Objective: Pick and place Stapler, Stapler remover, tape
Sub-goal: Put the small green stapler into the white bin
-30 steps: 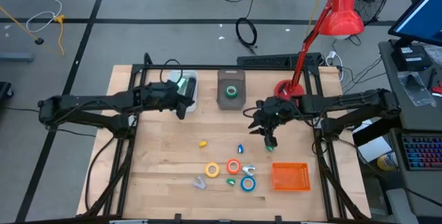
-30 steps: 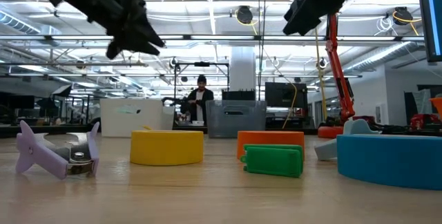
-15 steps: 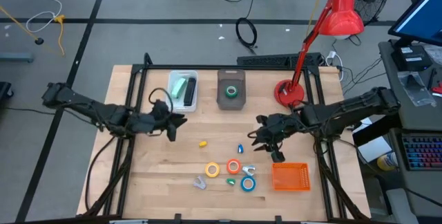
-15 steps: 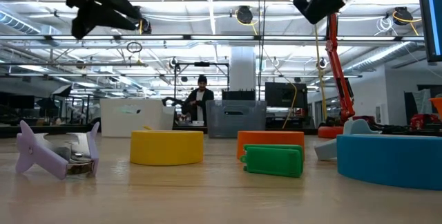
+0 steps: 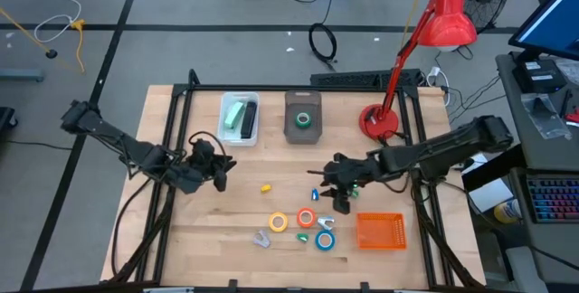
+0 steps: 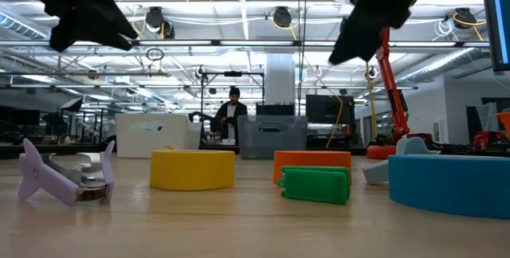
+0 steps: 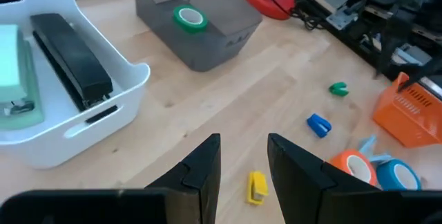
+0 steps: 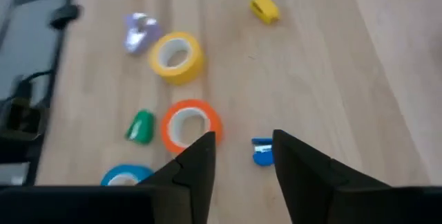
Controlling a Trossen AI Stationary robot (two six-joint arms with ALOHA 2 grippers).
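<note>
The left arm has swung forward from the far white bin over the last second, and both arms now hang above the loose items.

Nearest the front edge lie the lilac claw-shaped staple remover [image 5: 262, 238], the yellow tape roll [image 5: 278, 222], the orange-red tape roll [image 5: 306, 218], the blue tape roll [image 5: 325, 239] and a small green plastic block [image 5: 302, 237], close together and not yet sorted. The orange mesh basket [image 5: 379, 231] stands just right of them, near the table's right rail, which leaves little room on that side.

Behind the cluster, the right gripper [image 8: 243, 137] hovers by the small blue clip with its fingers parted and nothing between them. A small blue clip [image 5: 315, 194] and a small yellow clip [image 5: 265, 187] lie loose on bare wood (what they are cannot be told). The left gripper [image 7: 244, 144] is just left of the yellow clip, fingers partly spread and empty, with open board around it.

Farthest away, the white plastic bin [image 5: 226, 130] holds a pale green stapler [image 5: 237, 117] and a black stapler [image 7: 70, 58]. The grey bin [image 5: 303, 133] holds the green tape roll [image 5: 306, 119]. About one roll in four appears placed. The red desk lamp's base [image 5: 378, 123] crowds the far right corner.
</note>
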